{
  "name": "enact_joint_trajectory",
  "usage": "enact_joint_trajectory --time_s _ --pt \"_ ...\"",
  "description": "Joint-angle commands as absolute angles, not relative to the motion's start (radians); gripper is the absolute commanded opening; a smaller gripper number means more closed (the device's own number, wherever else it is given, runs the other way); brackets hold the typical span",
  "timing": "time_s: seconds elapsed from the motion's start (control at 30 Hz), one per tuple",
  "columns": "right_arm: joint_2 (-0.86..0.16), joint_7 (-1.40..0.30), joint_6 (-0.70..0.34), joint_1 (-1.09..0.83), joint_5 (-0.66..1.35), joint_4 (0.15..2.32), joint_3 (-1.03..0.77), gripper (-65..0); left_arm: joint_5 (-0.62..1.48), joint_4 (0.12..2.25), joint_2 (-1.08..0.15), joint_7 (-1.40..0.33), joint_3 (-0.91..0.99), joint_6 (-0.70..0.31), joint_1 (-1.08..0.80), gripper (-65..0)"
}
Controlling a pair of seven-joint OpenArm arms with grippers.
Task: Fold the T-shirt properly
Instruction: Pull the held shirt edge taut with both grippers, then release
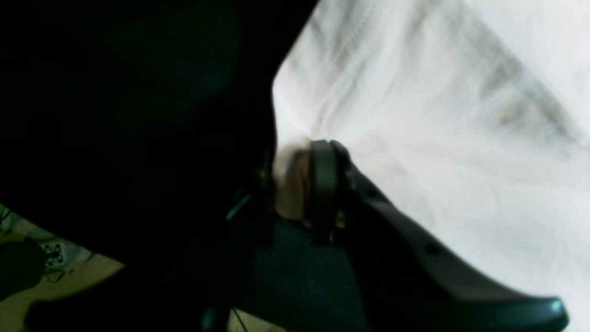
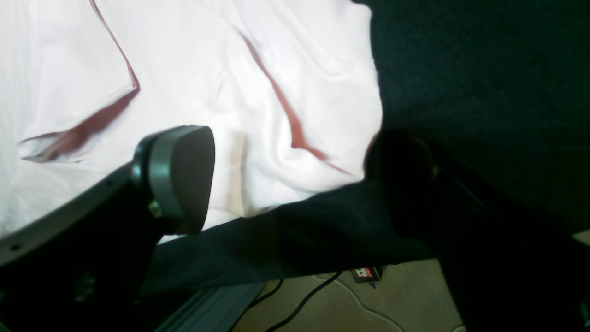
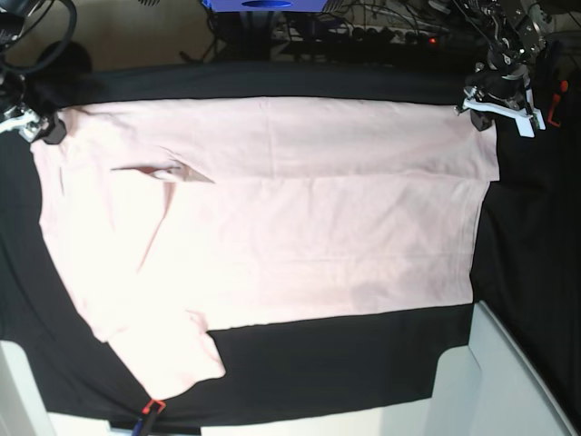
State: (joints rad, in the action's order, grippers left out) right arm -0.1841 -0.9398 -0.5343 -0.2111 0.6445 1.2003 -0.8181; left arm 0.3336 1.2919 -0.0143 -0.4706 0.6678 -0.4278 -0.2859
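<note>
Left hand (image 1: 302, 182) is pinched down on a bunched corner of the T-shirt (image 3: 272, 227); a wad of fabric shows squeezed between the pads in its wrist view. In the base view that's the far corner on the view's right, at the hem end. Right hand (image 2: 295, 180) has its jaws spread wide, holding nothing, straddling the shirt edge where it meets the black cloth (image 2: 484, 69), at the far corner on the view's left.

Risks as I see them:
- Left grip looks like a small bite near the very edge. If it lifts fast, the corner could slip out.
- Right hand isn't closed yet. If left pulls alone, the shirt skews and drags across the worktop (image 3: 345, 354).
- One right pad sits over the dark cloth; closing there could grab the cloth along with the shirt.

Shirt itself: pale pink, plain side up, spread mostly flat across the black-covered worktop, lying sideways. A sleeve (image 3: 177, 350) sticks out toward the near edge. There's a small lifted flap with a dark shadow near the far left, with creases running out from it.
</note>
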Motion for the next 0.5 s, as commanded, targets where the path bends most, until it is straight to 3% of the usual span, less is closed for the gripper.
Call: enact_joint_trajectory --time_s 0.0,0.17,0.37,0.47 --pt "-0.199 -0.941 -0.541 -0.209 0.648 1.208 -0.820 -11.5 0.320 1.296 -0.016 -0.507 0.668 -0.435 -0.295 -56.3" --pt "-0.197 -0.943 -0.541 -0.209 0.653 1.208 -0.820 -11.5 0.320 1.294 -0.016 -0.512 0.668 -0.435 -0.297 -65.0" --pt "-0.176 -0.944 -0.616 -0.208 0.653 1.204 -0.820 -11.8 0.320 1.294 -0.015 -0.513 0.668 -0.435 -0.297 -65.0" --pt "-0.177 -0.944 -0.671 -0.191 0.653 1.144 -0.820 -20.7 0.320 1.296 -0.015 -0.513 0.668 -0.435 -0.297 -65.0"
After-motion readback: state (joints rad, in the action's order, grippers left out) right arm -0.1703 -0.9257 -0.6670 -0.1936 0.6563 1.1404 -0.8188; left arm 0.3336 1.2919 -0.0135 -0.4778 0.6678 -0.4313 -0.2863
